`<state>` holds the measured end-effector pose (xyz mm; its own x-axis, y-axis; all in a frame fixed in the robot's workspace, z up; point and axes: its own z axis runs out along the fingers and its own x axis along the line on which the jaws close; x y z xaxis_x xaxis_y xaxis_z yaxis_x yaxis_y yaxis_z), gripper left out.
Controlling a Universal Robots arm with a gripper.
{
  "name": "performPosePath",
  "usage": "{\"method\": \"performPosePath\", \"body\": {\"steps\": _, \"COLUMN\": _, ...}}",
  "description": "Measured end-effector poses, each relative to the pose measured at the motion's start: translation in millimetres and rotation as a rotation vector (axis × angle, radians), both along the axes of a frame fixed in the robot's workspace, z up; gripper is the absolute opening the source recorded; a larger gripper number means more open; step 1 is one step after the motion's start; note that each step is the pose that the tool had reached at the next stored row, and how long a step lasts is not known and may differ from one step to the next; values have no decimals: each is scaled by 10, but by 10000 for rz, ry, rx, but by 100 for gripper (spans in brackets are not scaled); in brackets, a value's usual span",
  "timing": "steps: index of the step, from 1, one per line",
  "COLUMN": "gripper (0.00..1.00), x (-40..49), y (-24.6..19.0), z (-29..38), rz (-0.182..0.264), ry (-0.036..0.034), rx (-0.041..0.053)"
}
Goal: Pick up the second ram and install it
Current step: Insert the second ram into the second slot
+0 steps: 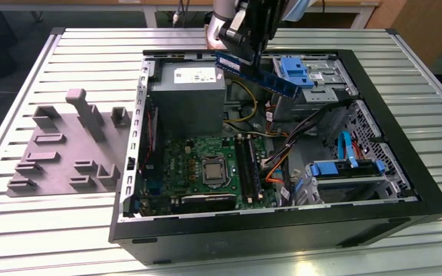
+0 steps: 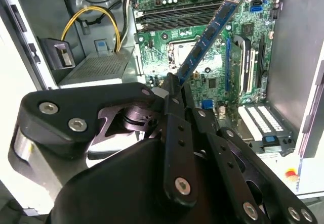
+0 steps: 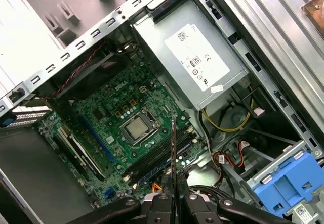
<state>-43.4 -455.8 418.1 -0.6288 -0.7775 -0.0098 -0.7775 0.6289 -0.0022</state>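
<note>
The second ram [image 1: 256, 75] is a long blue circuit-board stick held tilted in the air above the open computer case [image 1: 428, 198], over the power supply's edge. My gripper [image 1: 253, 57] is shut on its middle from above. In the second wrist view the ram [image 2: 207, 39] sticks out from the gripper [image 2: 176, 88] toward the green motherboard [image 2: 212, 70]. The first wrist view has the ram [image 3: 172, 153] edge-on, a thin line between the fingertips [image 3: 163, 199], above the black memory slots [image 3: 158, 163]. In the exterior view these slots [image 1: 248, 167] lie well below and nearer than the stick.
A grey power supply [image 1: 186, 92] fills the case's far corner. Blue drive-bay clips [image 1: 294, 72] sit just beside the ram, with more [image 1: 344, 169] at the exterior view's right. Yellow and orange cables [image 1: 240, 106] run near the slots. A grey fixture tray [image 1: 67, 144] lies outside the case.
</note>
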Motion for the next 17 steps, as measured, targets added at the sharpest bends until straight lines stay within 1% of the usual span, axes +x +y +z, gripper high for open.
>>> {"method": "performPosePath", "body": {"steps": 5, "gripper": 14, "x": 0, "y": 0, "z": -2, "rz": -584, "ry": 0, "rx": 0}}
{"method": "performPosePath", "body": {"steps": 13, "gripper": 14, "x": 0, "y": 0, "z": -6, "rz": -1897, "ry": 0, "rx": 0}}
{"method": "performPosePath", "body": {"steps": 17, "gripper": 14, "x": 0, "y": 0, "z": -8, "rz": -2465, "ry": 1, "rx": 0}}
